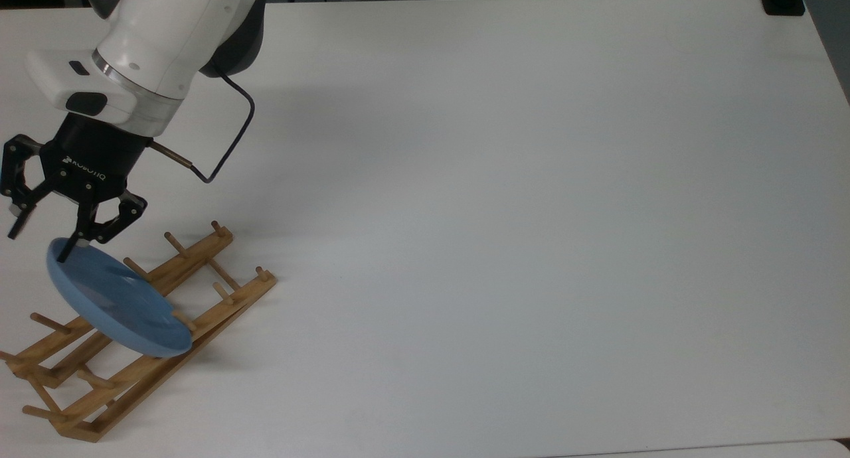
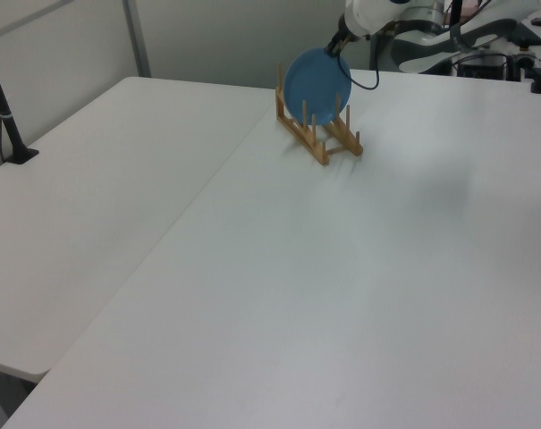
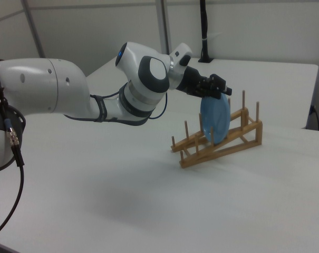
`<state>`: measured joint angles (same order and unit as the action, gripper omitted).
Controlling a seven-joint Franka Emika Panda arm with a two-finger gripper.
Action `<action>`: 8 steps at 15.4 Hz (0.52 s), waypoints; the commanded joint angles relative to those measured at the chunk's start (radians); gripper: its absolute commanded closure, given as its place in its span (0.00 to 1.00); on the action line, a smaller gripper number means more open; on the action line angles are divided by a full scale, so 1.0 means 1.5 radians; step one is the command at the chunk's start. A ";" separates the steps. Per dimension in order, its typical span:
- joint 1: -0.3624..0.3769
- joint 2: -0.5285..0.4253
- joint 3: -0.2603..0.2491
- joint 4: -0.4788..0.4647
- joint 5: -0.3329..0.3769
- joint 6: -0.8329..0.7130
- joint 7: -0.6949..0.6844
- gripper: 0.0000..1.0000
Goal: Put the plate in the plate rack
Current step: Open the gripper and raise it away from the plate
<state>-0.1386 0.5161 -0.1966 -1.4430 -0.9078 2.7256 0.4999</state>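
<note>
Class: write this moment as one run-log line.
arm: over rack | gripper: open, at plate's upper rim | round light-blue plate: on edge between pegs | light-brown wooden plate rack: on white table

On the black body of the end effector (image 1: 41, 242) in the top view you can read white lettering, apparently "ROBOTIQ"; no other text is legible.

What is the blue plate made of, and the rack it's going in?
The plate looks like plastic or glazed ceramic: smooth, even light blue with a soft sheen; I can't tell which. The plate rack looks like bare light-brown wood, with round pegs standing along two rails.
</note>
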 commanded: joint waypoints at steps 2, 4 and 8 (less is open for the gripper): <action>0.011 -0.026 0.000 -0.014 -0.003 0.018 0.020 0.00; 0.012 -0.035 0.017 -0.016 0.040 0.014 0.019 0.00; 0.021 -0.082 0.065 -0.029 0.172 -0.062 0.017 0.00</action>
<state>-0.1261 0.4750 -0.1432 -1.4395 -0.7556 2.7289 0.5169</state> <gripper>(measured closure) 0.000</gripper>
